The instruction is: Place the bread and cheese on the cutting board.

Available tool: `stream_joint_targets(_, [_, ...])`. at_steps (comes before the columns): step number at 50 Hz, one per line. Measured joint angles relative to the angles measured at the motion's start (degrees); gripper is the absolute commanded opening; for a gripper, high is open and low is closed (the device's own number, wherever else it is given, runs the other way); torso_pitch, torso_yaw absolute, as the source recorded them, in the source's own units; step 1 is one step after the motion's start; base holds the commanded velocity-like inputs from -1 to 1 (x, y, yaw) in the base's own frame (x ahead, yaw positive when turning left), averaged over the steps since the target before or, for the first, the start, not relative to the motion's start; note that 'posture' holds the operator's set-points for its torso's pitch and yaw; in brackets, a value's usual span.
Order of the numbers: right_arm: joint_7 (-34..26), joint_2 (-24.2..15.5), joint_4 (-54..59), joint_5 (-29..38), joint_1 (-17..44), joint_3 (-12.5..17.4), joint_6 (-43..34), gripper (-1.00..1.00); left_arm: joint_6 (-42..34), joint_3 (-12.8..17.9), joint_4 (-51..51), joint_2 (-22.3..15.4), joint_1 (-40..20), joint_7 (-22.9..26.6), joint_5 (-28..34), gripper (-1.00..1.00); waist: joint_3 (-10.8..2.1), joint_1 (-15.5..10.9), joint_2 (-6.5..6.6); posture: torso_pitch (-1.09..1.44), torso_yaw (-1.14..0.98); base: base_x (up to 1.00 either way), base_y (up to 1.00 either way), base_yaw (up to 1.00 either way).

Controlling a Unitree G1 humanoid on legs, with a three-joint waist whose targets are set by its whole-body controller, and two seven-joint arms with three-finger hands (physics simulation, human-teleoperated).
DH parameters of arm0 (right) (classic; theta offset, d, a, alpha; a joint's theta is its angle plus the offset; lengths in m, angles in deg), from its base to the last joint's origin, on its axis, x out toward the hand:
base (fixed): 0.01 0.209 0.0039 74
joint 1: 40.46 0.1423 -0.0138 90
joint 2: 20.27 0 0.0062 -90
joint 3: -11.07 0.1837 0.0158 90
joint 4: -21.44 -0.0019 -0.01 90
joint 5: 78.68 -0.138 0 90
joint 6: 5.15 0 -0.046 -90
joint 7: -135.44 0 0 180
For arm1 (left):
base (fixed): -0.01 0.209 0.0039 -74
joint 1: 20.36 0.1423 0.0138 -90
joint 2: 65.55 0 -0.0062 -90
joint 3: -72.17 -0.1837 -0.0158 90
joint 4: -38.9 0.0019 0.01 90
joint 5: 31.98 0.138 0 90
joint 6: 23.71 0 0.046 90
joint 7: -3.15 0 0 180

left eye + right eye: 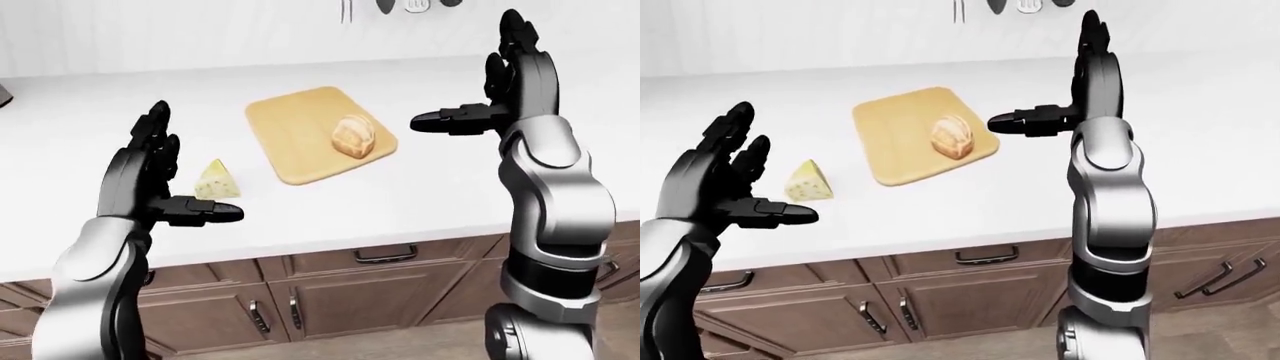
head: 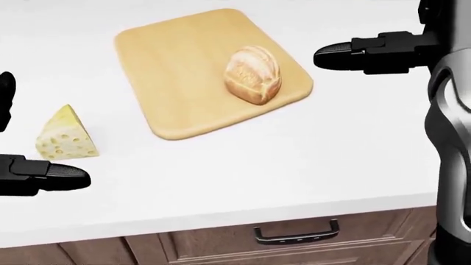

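Left hand (image 1: 150, 176): we find it raised above the worktop (image 1: 420, 202) at the left of the left-eye view, fingers spread upward and thumb pointing right, released and holding nothing.

Cheese (image 1: 216, 181): a pale yellow wedge with holes, lying on the bare worktop just to the right of our left hand, close above the thumb tip in the view. Whether the thumb touches it we cannot tell. It is not on the board.

Cutting board (image 1: 290, 131): a light wooden slab with rounded corners, lying flat on the worktop, further right of the cheese and apart from it, between our two hands.

Bread (image 1: 353, 137): a small crusty loaf resting on the board's right part, near the edge that faces our right hand.

Right hand (image 1: 500, 90): we find it held high at the right, fingers upright, thumb pointing left toward the bread without reaching it; released, empty.

Drawer handle (image 2: 296, 234): dark metal, on the wooden cabinet front below the worktop's edge.
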State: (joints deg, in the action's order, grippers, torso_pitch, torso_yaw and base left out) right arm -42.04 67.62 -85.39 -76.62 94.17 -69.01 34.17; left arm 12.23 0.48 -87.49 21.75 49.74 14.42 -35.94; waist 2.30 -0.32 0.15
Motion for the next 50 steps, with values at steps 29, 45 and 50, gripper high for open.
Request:
stream_joint_targets(29, [-0.74,0.57,0.05,0.62,-0.22,-0.18,0.24,1.00,6.93,-3.73,7.37,3.36,1.65,0.71,9.87,0.54,-0.31,0.03,-0.16,0.00,0.00,0.00,0.00,0.00])
stream_joint_targets(45, [-0.86,0.60,-0.21,0.66,-0.25,-0.23,0.07,1.00,7.89,-3.61,9.64,3.49,1.94,0.64,12.69,0.30,-0.36,0.02,-0.17,0.00,0.00,0.00,0.00,0.00])
stream_joint_targets(50, [-0.86,0.64,-0.08,0.68,-0.25,-0.17,0.24,1.00,7.54,-3.42,10.01,3.53,2.00,0.41,13.17,-0.12,-0.38,0.05,-0.22,0.00,0.00,0.00,0.00,0.00])
